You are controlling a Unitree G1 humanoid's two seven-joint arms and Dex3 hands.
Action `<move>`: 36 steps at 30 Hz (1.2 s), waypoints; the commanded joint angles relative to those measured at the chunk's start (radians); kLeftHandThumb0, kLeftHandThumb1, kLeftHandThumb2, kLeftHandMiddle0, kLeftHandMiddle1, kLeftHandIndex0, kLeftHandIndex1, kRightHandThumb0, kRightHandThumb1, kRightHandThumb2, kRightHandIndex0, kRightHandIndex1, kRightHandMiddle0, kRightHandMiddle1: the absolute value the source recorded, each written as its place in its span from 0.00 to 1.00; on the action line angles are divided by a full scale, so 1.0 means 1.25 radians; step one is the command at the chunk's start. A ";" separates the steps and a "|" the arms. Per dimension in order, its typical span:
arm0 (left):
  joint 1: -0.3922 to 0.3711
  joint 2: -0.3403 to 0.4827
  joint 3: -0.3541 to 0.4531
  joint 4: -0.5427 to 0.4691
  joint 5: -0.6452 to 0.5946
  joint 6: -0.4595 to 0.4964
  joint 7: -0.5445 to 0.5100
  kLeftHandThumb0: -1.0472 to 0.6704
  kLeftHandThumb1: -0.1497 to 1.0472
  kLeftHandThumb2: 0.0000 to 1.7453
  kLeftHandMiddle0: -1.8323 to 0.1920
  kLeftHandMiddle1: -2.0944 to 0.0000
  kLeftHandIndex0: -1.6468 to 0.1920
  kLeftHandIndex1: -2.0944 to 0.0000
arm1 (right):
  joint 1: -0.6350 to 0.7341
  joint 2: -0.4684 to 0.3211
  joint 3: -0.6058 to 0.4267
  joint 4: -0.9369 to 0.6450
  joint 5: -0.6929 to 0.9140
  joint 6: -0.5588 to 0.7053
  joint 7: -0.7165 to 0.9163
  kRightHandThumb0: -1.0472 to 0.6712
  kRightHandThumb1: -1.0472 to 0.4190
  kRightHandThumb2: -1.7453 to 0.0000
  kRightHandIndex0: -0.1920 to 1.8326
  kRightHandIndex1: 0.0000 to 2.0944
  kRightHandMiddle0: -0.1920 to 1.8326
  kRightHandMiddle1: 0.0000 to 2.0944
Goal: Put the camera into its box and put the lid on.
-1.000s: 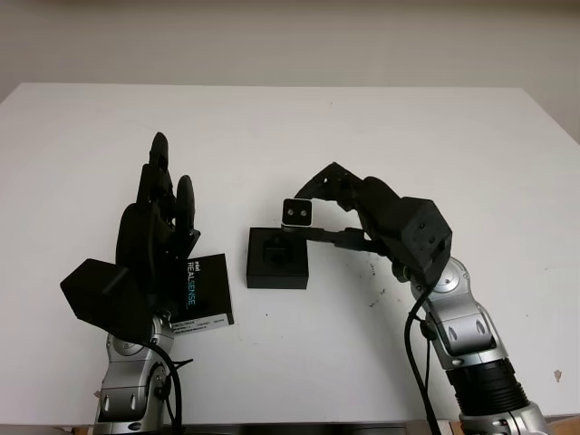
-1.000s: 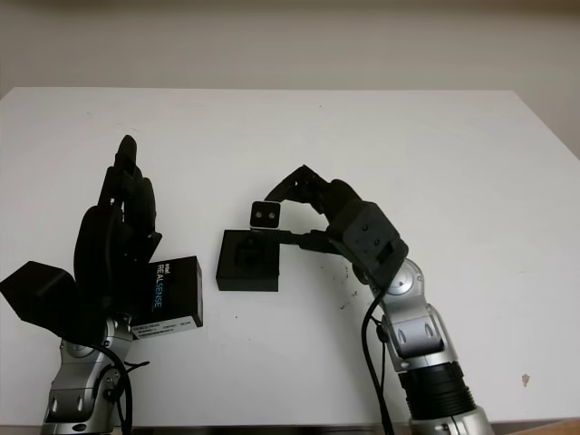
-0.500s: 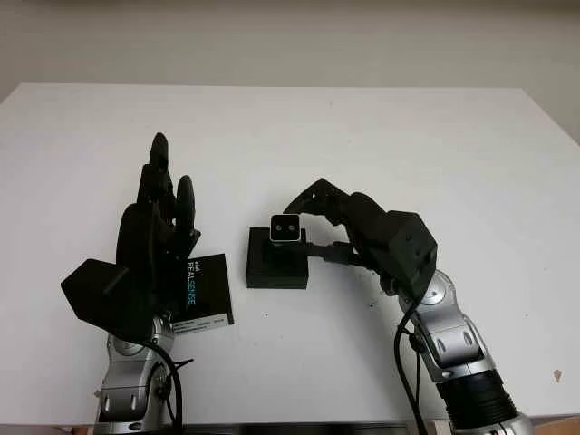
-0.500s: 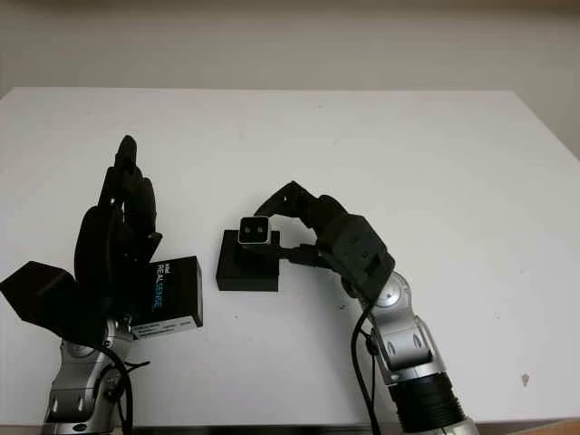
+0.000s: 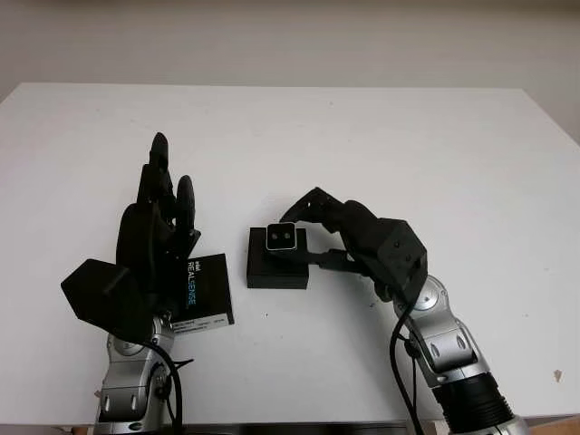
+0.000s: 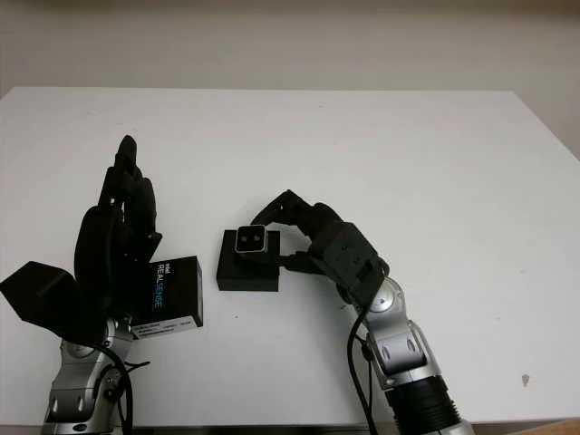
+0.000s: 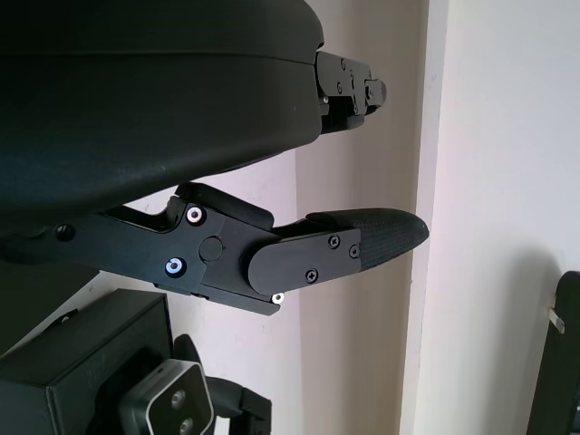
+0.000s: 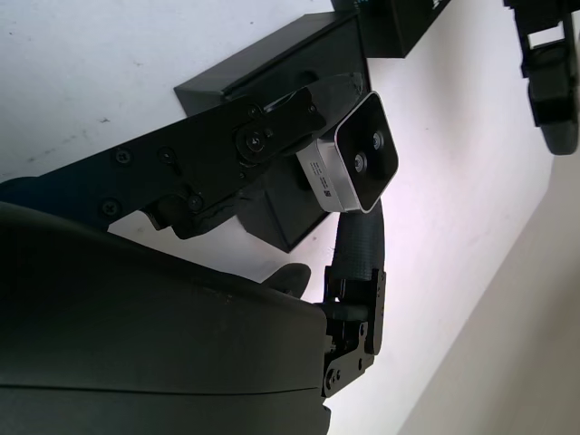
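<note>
Left eye view | right hand (image 5: 313,237) grasping the small silver camera (image 5: 283,237) at its fingertips, lens face up | camera sits just over the black box (image 5: 276,265), below the fingers | left hand (image 5: 154,240) open, raised beside the lid (image 5: 207,292)

The left hand (image 5: 154,245) covers the left part of the lid (image 5: 204,292), so its printed label reads only in part. The right hand (image 5: 349,236) and the camera (image 5: 283,237) hide part of the box (image 5: 275,269) opening; whether the camera touches the box's inside cannot be told. Both forearms are cut off by the near edge.
</note>
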 commanded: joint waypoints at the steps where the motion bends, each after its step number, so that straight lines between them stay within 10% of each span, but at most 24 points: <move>1: 0.006 0.003 0.000 -0.004 0.002 -0.008 -0.002 0.27 1.00 0.32 0.90 0.97 0.90 0.97 | -0.005 0.007 0.001 0.009 0.001 -0.004 -0.003 0.39 0.04 0.97 0.13 0.32 0.22 0.81; 36: 0.007 0.002 0.000 -0.004 -0.006 0.001 -0.010 0.27 1.00 0.32 0.90 0.98 0.90 0.97 | -0.019 0.032 0.017 0.067 0.003 -0.047 0.017 0.38 0.04 0.97 0.13 0.32 0.22 0.82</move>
